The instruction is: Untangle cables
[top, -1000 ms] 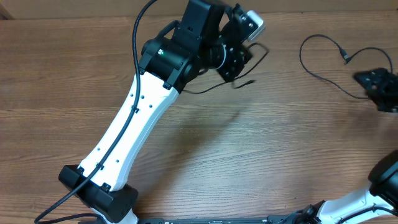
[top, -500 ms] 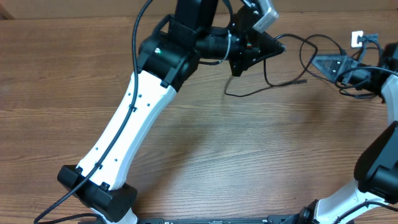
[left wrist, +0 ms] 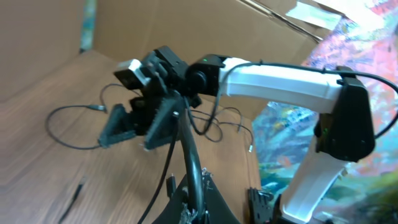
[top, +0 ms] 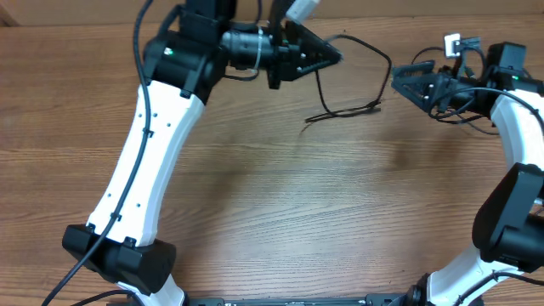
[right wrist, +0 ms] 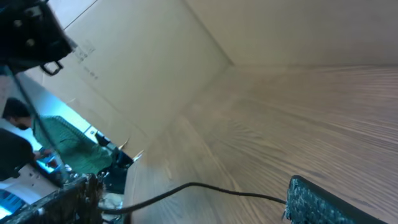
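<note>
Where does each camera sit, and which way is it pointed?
Overhead: above the table, looking down; left arm and right arm show, left gripper and right gripper facing each other near a cable.
Left wrist: on the left arm, facing the right arm; left fingers at the bottom edge.
Right wrist: on the right arm, looking low over the table toward a beige board; right fingers in the bottom corners.
Shared: overhead and left wrist both show the right gripper.

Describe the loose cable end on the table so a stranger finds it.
On the wooden table, find the left gripper near the far edge. Nearer the robot, a thin black cable runs leftward to a free tip; unlike the arms' thicker wires, it ends loose.
</note>
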You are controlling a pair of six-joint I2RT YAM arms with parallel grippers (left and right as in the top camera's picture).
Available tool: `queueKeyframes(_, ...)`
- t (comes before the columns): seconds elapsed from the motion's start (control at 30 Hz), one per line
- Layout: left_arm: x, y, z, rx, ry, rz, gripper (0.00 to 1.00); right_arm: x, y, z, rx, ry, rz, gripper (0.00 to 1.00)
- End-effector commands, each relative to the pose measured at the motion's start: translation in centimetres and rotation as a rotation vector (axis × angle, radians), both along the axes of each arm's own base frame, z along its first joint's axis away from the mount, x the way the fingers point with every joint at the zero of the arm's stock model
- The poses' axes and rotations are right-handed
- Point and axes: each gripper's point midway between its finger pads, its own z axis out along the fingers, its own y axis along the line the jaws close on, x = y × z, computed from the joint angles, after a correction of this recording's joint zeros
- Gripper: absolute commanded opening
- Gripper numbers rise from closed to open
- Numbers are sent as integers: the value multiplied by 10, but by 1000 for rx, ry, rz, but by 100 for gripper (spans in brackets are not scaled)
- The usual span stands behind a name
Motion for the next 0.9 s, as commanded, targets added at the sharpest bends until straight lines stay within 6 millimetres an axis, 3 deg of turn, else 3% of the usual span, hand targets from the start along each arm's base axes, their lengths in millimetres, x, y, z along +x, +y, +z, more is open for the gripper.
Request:
queueKeyframes(0.0, 6, 7, 5, -6, -9, 20, 4, -6, 16, 22, 24, -76, 55, 94)
queueKeyframes(0.17, 21, 16, -6, 37, -22, 86, 4, -16, 46, 32, 17, -118, 129, 94)
queueKeyframes(0.53, 21, 16, -36, 91, 114, 84, 4, -32, 109, 58, 5, -249, 297, 94)
queueKeyframes(0.7, 33, 31, -35, 88, 98, 122, 4, -32, 113, 62, 5, -259, 308, 94)
queueKeyframes(0.87, 54, 66, -33, 76, 102, 204, 4, -29, 107, 62, 2, -265, 293, 95)
